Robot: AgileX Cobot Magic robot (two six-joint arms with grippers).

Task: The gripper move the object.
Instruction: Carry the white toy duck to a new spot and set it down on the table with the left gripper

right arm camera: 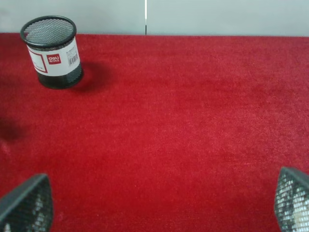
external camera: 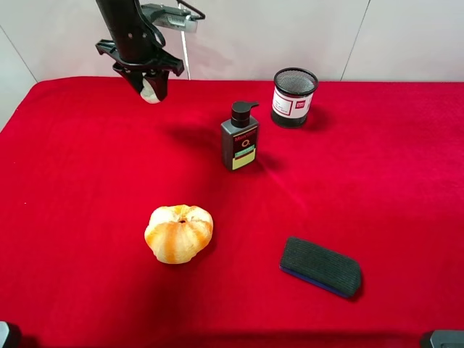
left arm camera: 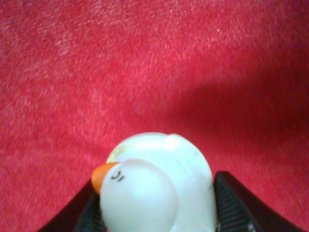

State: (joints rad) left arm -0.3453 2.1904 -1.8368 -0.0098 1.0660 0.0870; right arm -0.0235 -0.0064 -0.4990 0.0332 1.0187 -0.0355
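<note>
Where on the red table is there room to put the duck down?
Big bare patch on the left, between the duck in the left gripper and the orange lump. Also bare: the far right, beyond the mesh cup and eraser. Tightest between the pump bottle and cup.

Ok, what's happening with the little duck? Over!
Left end effector shut on toy duck, off the red cloth. Right end effector open, empty. Pump bottle nearest, not blocking.

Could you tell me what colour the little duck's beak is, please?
Orange; the beak of the white duck shows best in the left wrist view.
</note>
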